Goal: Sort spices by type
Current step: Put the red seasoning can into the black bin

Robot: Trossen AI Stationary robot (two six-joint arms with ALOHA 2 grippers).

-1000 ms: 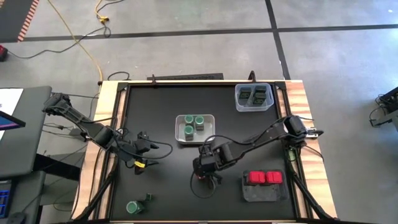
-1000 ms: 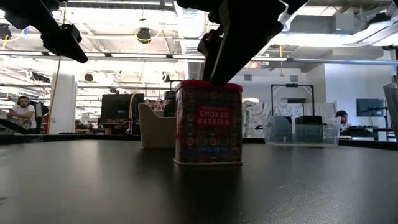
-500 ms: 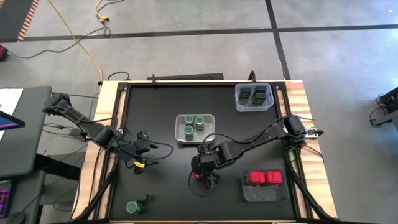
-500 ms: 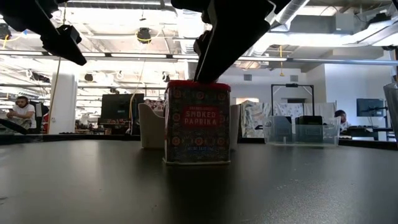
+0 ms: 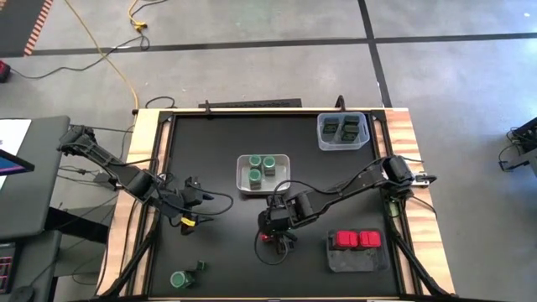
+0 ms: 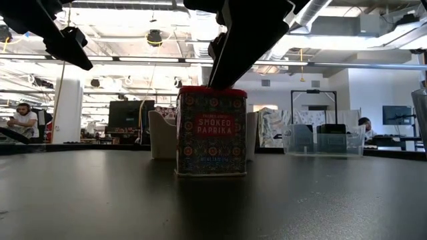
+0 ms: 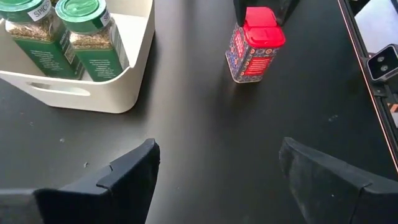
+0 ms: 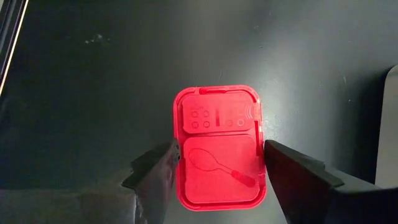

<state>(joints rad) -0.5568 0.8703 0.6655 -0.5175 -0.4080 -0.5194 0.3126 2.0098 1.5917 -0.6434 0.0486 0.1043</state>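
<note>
- Right gripper (image 8: 214, 163) lowered over a red smoked paprika tin (image 6: 211, 131), one finger (image 8: 155, 174) against each side of the red lid, pinching it; tin upright on the black table (image 5: 218, 151), just below centre of the high view.
- Same tin at the upper middle of the left wrist view (image 7: 254, 45), standing clear of the white tray.
- Left gripper (image 7: 217, 177) hovering above the table at centre-left of the high view (image 5: 191, 204), fingers spread wide, nothing between them.
- White tray (image 5: 263, 186) just below centre of the high view, holding three green-lidded spice jars (image 5: 268, 164).
- Clear bin (image 5: 320, 134) at upper right of the high view, with two dark tins with greenish tops (image 5: 342, 127) inside.
- Dark grey tray (image 5: 357, 258) at lower right, carrying two red boxes (image 5: 357, 240) side by side.
- One more green-lidded jar (image 5: 179, 279) at lower left of the high view, alone on the table, with a small dark item (image 5: 200, 267) just beside it, too small to identify.
</note>
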